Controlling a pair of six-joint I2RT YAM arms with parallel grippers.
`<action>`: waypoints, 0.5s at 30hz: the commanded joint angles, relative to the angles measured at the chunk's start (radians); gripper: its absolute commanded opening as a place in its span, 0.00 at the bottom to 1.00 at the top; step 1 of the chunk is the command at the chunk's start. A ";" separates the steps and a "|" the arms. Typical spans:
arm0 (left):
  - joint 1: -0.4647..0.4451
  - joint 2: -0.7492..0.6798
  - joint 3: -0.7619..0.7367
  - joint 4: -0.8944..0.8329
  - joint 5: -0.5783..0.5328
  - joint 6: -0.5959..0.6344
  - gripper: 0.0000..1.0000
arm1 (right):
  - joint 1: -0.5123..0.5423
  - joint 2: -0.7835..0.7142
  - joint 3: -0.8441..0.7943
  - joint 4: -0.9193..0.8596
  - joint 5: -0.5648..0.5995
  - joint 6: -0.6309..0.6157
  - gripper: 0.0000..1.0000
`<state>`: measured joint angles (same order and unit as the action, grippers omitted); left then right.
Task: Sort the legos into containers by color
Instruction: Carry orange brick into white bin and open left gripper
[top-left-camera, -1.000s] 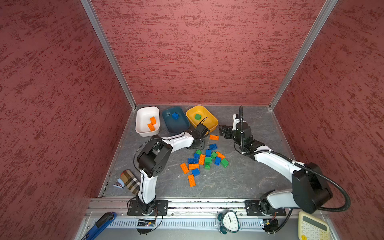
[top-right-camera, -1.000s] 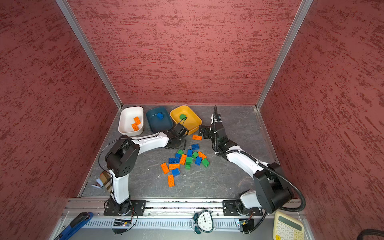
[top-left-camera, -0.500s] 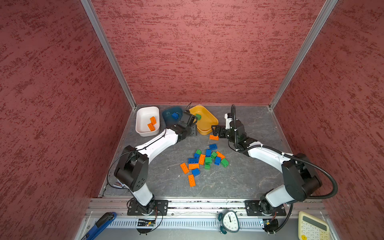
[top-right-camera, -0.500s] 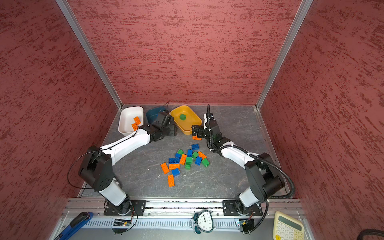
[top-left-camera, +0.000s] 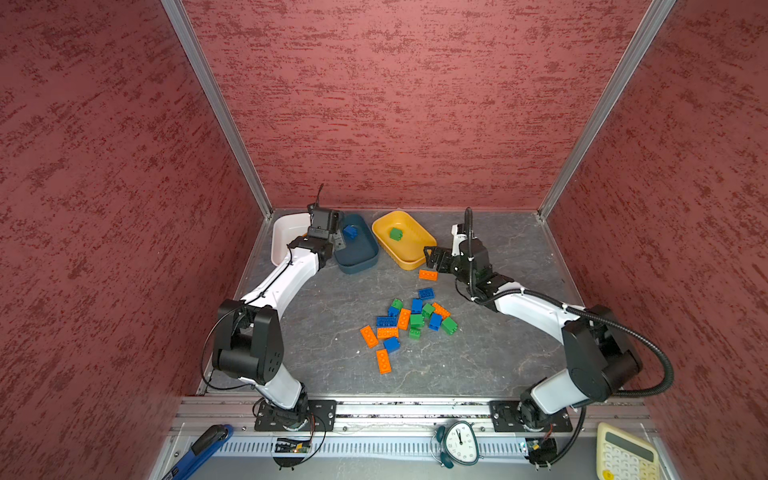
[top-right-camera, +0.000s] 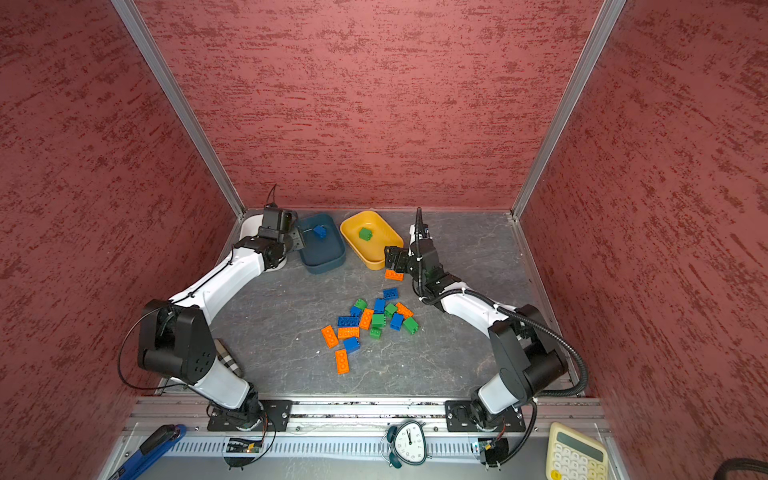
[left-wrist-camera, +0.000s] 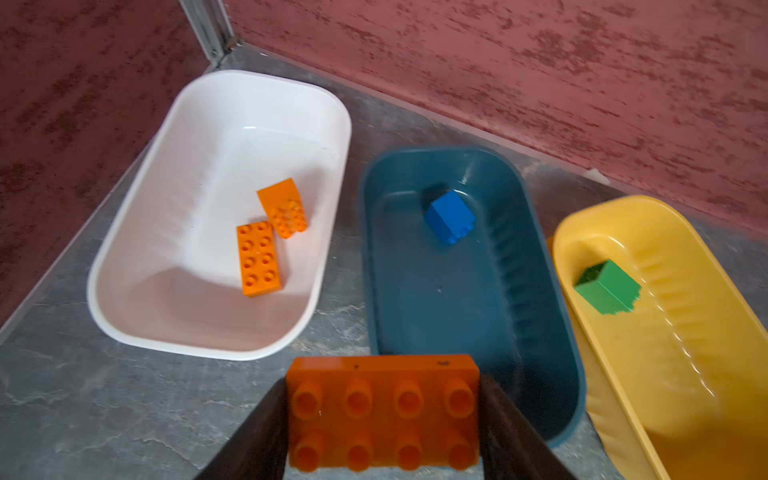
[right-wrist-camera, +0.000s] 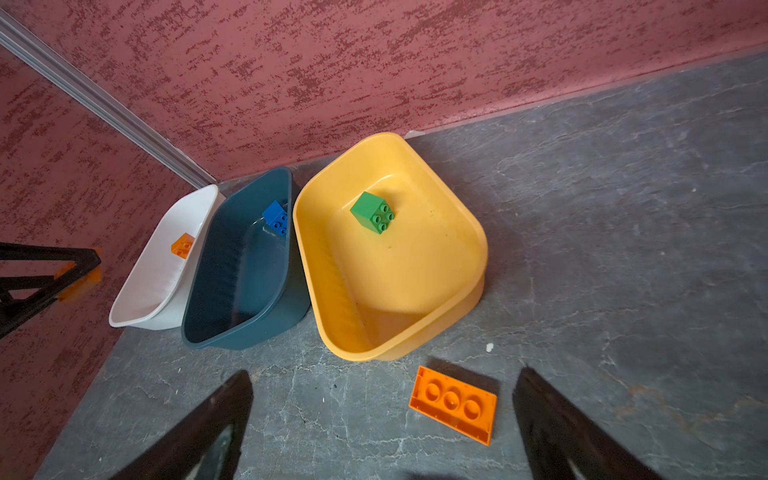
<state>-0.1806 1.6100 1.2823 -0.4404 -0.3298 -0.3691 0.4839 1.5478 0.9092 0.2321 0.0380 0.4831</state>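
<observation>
Though right claw (right-wrist-camera: 384, 376) wide apart, left claw (left-wrist-camera: 382, 388) tight on studded oblong orange brick (left-wrist-camera: 384, 415).

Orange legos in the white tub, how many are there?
2, both in the white tub: a flat lego, studs up, and a tilted lego right beside it. None seems hidden.

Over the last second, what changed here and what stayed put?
The left gripper, shut on an orange brick, swung from the yellow tub's front toward the white tub. The right gripper, open, edged toward the lone orange brick. Tubs and pile stayed.
</observation>
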 joint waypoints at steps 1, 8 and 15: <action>0.067 0.030 0.041 0.022 -0.039 0.001 0.40 | 0.005 0.006 0.025 0.018 0.040 0.020 0.99; 0.194 0.151 0.107 0.098 -0.018 0.003 0.39 | 0.005 0.014 0.040 0.004 0.055 0.025 0.99; 0.252 0.345 0.286 0.040 -0.067 -0.002 0.38 | 0.005 0.014 0.053 -0.023 0.069 0.023 0.99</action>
<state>0.0616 1.9163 1.5097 -0.3836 -0.3550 -0.3695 0.4839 1.5585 0.9291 0.2169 0.0727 0.4980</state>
